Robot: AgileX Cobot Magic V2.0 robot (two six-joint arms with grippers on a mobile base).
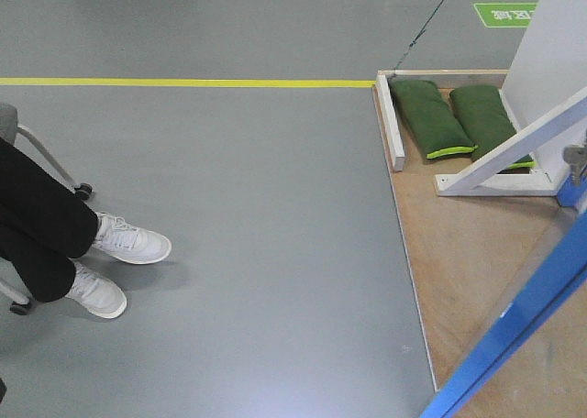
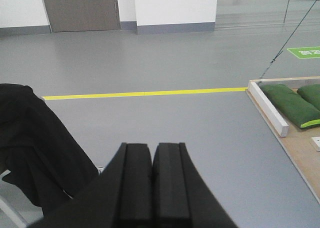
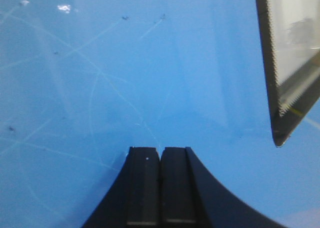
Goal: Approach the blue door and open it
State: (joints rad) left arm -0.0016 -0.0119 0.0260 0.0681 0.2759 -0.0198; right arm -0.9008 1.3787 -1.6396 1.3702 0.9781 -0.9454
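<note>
- While the right claw point(image 3: 160, 155) faced the blue door point(image 3: 100, 78), its two pads were pressed together with nothing between them. The door's scratched, glossy face filled almost the whole right wrist view, so the claw was very near it. Contact could not be confirmed.
- From the front camera, the door showed only as a blue strip in the lower right corner. It rose over the wooden platform point(image 1: 459, 244), near the white brace point(image 1: 514, 152) and two green sandbags point(image 1: 431, 115).
- The left claw point(image 2: 152, 150) was likewise closed and empty. It pointed away from the door, across the grey floor point(image 2: 175, 63) towards the yellow line point(image 2: 145, 93) and a seated person point(image 2: 35, 138).
- You could judge the drive to the door as complete and the opening step as the one in hand.
- No handle showed in either wrist view. A small silver fitting point(image 1: 576, 157) at the right edge of the front view may have been part of one, but it was too small to tell. The dark-edged object point(image 3: 290, 63) at the upper right of the right wrist view could not be identified.
- The next move called for you to find the handle, spread the right claw's pads and press the lever down. If the latch was already free, a steady push with the closed pads would likely have served.
</note>
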